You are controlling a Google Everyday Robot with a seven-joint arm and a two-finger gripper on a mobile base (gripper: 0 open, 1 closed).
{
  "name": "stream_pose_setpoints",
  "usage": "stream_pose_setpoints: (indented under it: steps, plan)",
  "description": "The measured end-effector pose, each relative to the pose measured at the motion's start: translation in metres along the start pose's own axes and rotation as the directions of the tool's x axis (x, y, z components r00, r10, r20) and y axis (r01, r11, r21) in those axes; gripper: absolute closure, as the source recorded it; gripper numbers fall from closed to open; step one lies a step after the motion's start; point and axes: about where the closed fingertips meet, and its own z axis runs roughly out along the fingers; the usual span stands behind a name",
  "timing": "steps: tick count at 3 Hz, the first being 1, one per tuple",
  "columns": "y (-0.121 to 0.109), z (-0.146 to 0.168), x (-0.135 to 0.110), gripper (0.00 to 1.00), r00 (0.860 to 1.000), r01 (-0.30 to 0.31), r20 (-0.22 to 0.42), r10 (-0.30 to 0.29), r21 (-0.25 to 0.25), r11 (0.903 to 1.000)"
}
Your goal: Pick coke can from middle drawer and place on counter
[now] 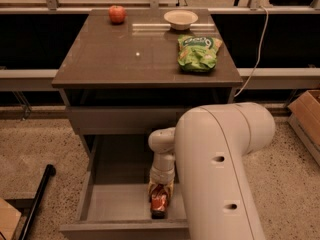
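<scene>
The coke can (159, 203), red with a dark end towards me, is in the open middle drawer (115, 204), near its front wall and right of centre. My gripper (160, 191) reaches straight down into the drawer from the white arm (220, 174). Its yellowish fingers are drawn in against the can's upper part, one on each side. The can still rests low in the drawer. The grey-brown counter (125, 54) is above, at the top of the cabinet.
On the counter are a red apple (117, 13) at the back left, a white bowl (180, 18) at the back, and a green chip bag (198, 52) on the right. A black pole (37, 194) leans at the floor left. A cardboard box (307, 116) stands right.
</scene>
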Motion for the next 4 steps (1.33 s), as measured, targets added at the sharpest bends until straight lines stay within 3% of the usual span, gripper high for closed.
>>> stream_pose_setpoints:
  steps: [1,2,3,4]
  plan:
    - [-0.007,-0.041,0.012,0.99,0.999,0.040,0.030,-0.038,-0.072,0.9966]
    - [-0.028,-0.107,0.027,1.00,0.989,0.123,0.102,-0.108,-0.149,0.9812]
    - [-0.052,-0.182,0.044,1.00,0.962,0.222,0.208,-0.175,-0.230,0.9474]
    - [-0.091,-0.276,0.067,1.00,0.885,0.358,0.397,-0.243,-0.249,0.8999]
